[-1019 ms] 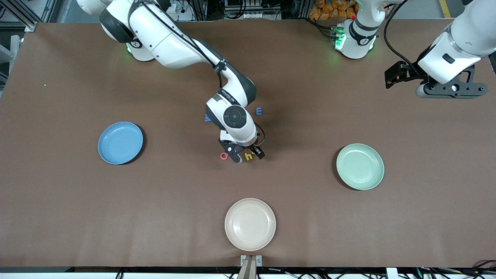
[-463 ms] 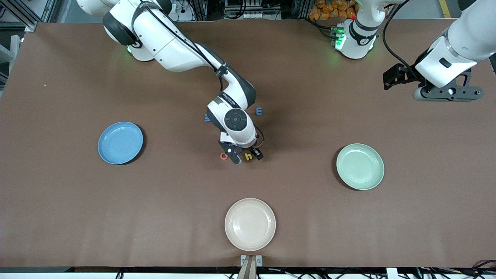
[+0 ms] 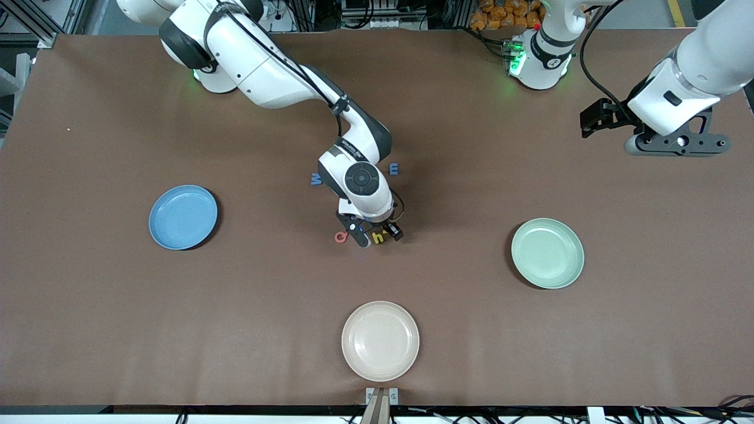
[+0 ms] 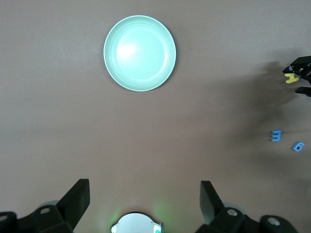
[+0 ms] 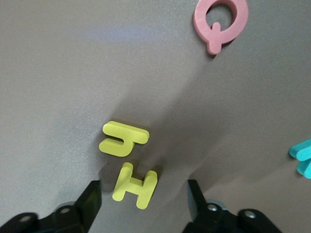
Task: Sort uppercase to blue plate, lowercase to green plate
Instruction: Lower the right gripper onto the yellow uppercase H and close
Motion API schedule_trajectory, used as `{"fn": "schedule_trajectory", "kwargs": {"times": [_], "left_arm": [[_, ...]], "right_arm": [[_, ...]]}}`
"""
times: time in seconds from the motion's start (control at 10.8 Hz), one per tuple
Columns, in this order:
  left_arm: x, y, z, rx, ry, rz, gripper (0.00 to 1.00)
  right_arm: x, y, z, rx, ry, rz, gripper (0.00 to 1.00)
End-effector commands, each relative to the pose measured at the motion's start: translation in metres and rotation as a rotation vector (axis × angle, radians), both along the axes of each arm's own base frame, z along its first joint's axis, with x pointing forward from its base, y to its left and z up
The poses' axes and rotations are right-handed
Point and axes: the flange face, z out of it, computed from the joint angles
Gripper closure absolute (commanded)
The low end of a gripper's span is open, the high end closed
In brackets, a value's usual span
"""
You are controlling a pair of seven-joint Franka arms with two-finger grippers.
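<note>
Nothing is sorted yet: the blue plate (image 3: 183,217) and green plate (image 3: 548,253) are bare, the letters lie mid-table, the right gripper (image 5: 143,194) straddles the yellow H (image 5: 134,185) with fingers spread, and the left gripper (image 4: 145,194) waits, released.

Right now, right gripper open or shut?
Open. The right gripper hangs low over the yellow H, fingers spread on either side, not touching it.
</note>
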Motion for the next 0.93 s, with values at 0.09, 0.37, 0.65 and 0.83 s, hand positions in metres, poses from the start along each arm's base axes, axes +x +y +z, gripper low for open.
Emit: {"fn": "schedule_trajectory", "kwargs": {"times": [0.09,0.37,0.65,0.83], "left_arm": [[-0.0035,-0.0028,-0.0005,-0.005,0.013,0.016,0.0],[-0.0037,-0.0027,-0.0006,-0.004,0.014,0.018,0.0],[-0.004,-0.0028,0.0009,-0.005,0.011,0.018,0.0],[-0.0043,-0.0035,0.0002,-0.004,0.013,0.016,0.0]], "right_arm": [[0.0018,0.0049,-0.0033,-0.002,-0.016,-0.006,0.41],[0.0018,0.0049,-0.0033,-0.002,-0.017,0.0,0.54],[0.0018,0.0049,-0.0033,-0.001,-0.019,0.017,0.65],[0.0014,0.0045,-0.0042,-0.006,-0.02,0.026,0.68]]}}
